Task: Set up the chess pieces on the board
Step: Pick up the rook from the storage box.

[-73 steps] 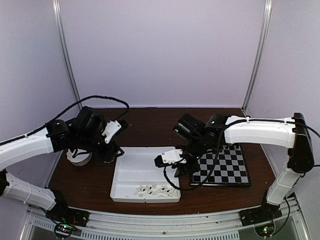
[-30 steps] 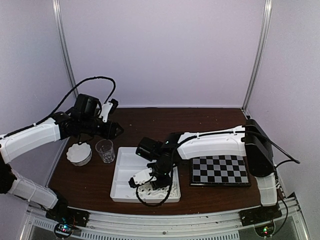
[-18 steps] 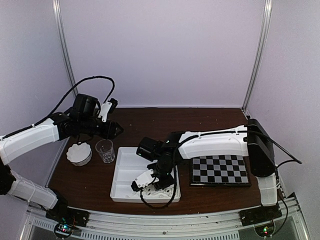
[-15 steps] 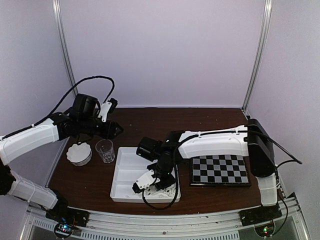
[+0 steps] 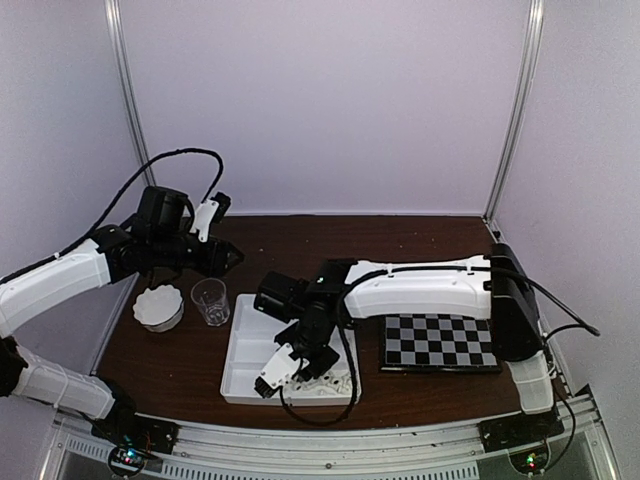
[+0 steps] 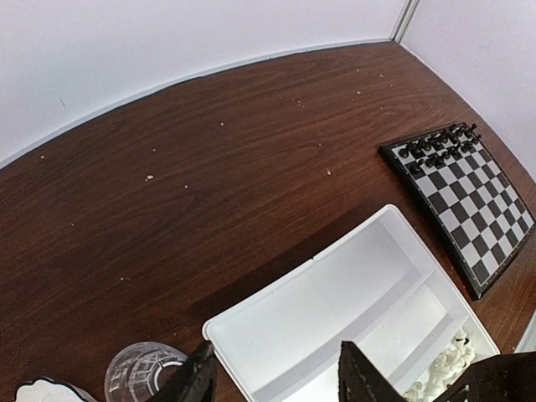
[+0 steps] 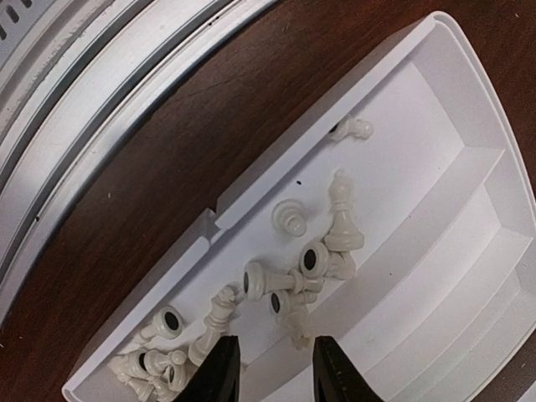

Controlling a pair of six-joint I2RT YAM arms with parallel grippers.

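Dark brown wood-grain table (image 6: 209,151), flecked with pale crumbs. Boxed in by plain lilac walls (image 5: 330,100) on three sides, with a metal post (image 5: 515,110) in each back corner and a ribbed metal rail (image 7: 92,75) along the near edge.

Toward the right, flat on the wood, the board (image 5: 440,340), with black pieces (image 6: 435,149) in two rows along its far edge. Just left of it, not touching, a white tray (image 5: 245,350) of three compartments. White pieces (image 7: 293,268) heaped in the compartment nearest the rail, most on their sides, a few spread apart toward one end. Further left, a clear cup (image 5: 210,300) upright beside the tray, then a white scalloped bowl (image 5: 158,307).

Down over that heap, reached across from the right, the right gripper (image 7: 274,352): fingers parted, bare tray floor between the tips, nothing grasped.

Up above the back left of the table, the left gripper (image 6: 276,360): fingers half open, nothing between them, tilted toward tray and board. Behind it, a black cable (image 5: 170,160) arching up against the wall.
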